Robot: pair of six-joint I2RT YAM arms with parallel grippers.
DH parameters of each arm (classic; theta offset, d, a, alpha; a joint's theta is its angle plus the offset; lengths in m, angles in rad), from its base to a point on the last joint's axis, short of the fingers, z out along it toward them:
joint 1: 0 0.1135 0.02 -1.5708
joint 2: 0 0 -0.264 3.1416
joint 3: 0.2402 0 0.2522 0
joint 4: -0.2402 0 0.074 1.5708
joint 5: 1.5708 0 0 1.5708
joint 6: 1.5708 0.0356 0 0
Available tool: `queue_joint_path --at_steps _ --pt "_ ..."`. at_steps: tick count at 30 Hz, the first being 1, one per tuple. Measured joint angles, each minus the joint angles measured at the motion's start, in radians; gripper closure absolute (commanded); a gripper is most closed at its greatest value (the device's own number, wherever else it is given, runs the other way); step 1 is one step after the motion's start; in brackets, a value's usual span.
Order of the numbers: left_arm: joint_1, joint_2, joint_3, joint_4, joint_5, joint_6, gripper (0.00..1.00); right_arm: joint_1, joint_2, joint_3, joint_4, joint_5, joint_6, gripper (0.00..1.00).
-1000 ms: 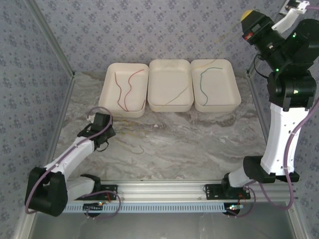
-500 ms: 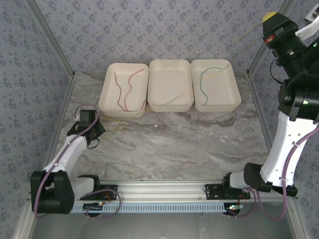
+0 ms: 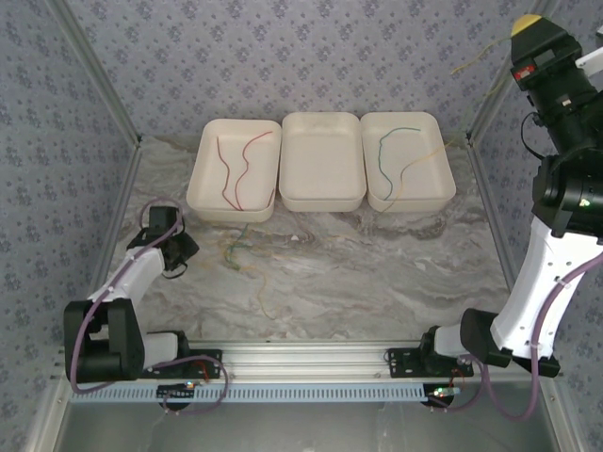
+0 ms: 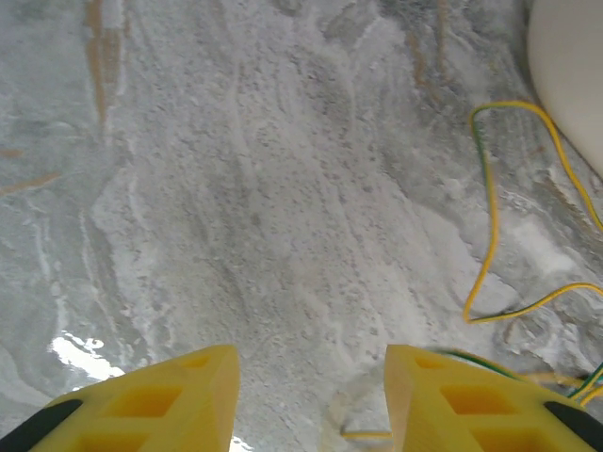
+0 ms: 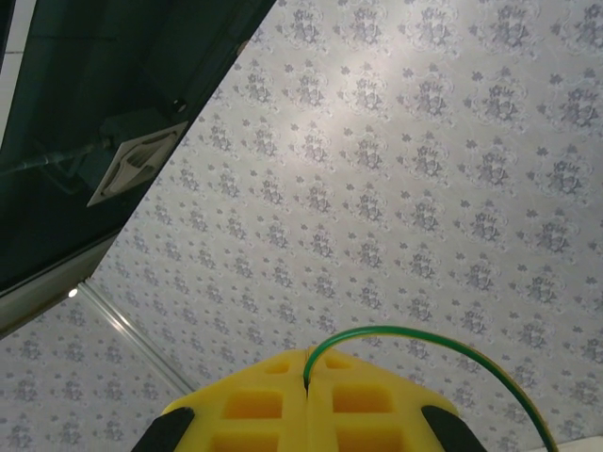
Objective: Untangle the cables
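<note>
walls (image 3: 283, 56) blue-grey floral print | table (image 3: 396, 273) grey-white marble, tan veins | trays (image 3: 323, 141) white | red cables (image 3: 225, 174) at 11 o'clock | green cable (image 3: 381, 158) at 1 | yellow-green cable (image 5: 424, 335) | fingers (image 5: 367, 405) bright yellow

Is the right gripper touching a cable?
Touching. In the right wrist view the right gripper is shut, and a green cable comes out from between its jaws.

Table: grey-and-tan marble-patterned flat top (image 3: 377, 273).
Far edge: three white rectangular plastic trays in a row, side by side: left tray (image 3: 200, 184), middle tray (image 3: 323, 160), right tray (image 3: 429, 179).
Left of centre: loose thin yellow and green cables (image 3: 237, 247), tangled on the bare top just near of the left tray.
Nearer: one yellow strand (image 3: 263, 292) trailing toward the near edge.
</note>
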Motion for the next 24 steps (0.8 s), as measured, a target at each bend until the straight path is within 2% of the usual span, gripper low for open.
queue_joint_path --at_steps 5,7,9,11,13,15,19,24 --pt "-0.016 -0.066 0.017 0.000 0.087 -0.005 0.52 0.054 0.022 0.003 -0.004 -0.029 -0.002 1.00" --pt "-0.077 -0.100 0.031 0.017 0.119 -0.007 0.47 0.071 0.035 0.009 -0.008 -0.034 -0.009 1.00" --pt "-0.214 -0.142 0.042 0.062 0.137 -0.002 0.39 0.087 0.045 0.009 -0.013 -0.037 -0.018 1.00" --pt "-0.428 -0.166 0.071 0.110 0.139 0.038 0.30 0.098 0.052 0.009 -0.018 -0.040 -0.027 1.00" --pt "-0.602 -0.153 0.113 0.143 0.127 0.081 0.26 0.105 0.053 0.009 -0.022 -0.040 -0.031 1.00" --pt "-0.715 -0.105 0.164 0.156 0.116 0.129 0.24 0.109 0.053 0.009 -0.023 -0.041 -0.035 1.00" --pt "-0.778 0.063 0.232 0.194 0.055 0.212 0.16 0.109 0.054 0.011 -0.024 -0.044 -0.035 1.00" --pt "-0.816 0.297 0.275 0.231 -0.036 0.324 0.13 0.109 0.055 0.047 -0.037 -0.044 -0.034 1.00"
